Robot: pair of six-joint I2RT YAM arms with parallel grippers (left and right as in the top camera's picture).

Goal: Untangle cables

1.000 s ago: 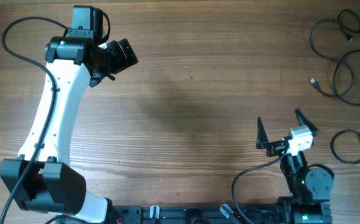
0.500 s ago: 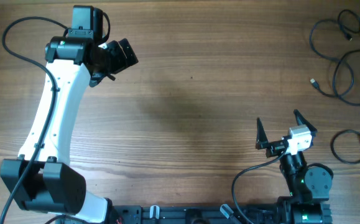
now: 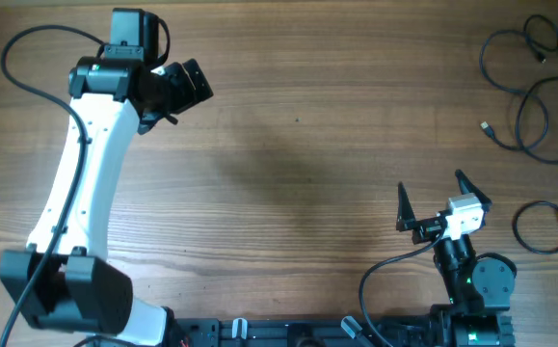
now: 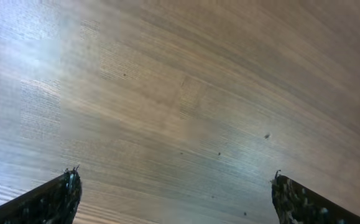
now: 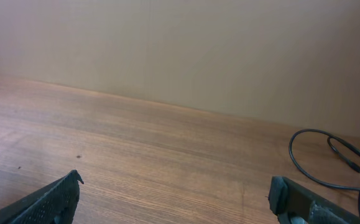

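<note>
Curling on grainy wood table [image 3: 307, 145], thin black cables [image 3: 529, 90]; L gripper [image 4: 176, 186] & R gripper [image 3: 438, 193] splayed wide.

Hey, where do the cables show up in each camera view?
Overhead: the cables lie at the far right, from the upper corner down the edge.
Left wrist: not in it.
Right wrist: a loop of them at the right edge.
Shared landmark: the wooden table.

Wooden table [image 3: 298, 145] (cables [image 3: 527, 90] lying loose).

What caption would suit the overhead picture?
Left hand and right hand open above wooden table; black cables lie far right.
</note>
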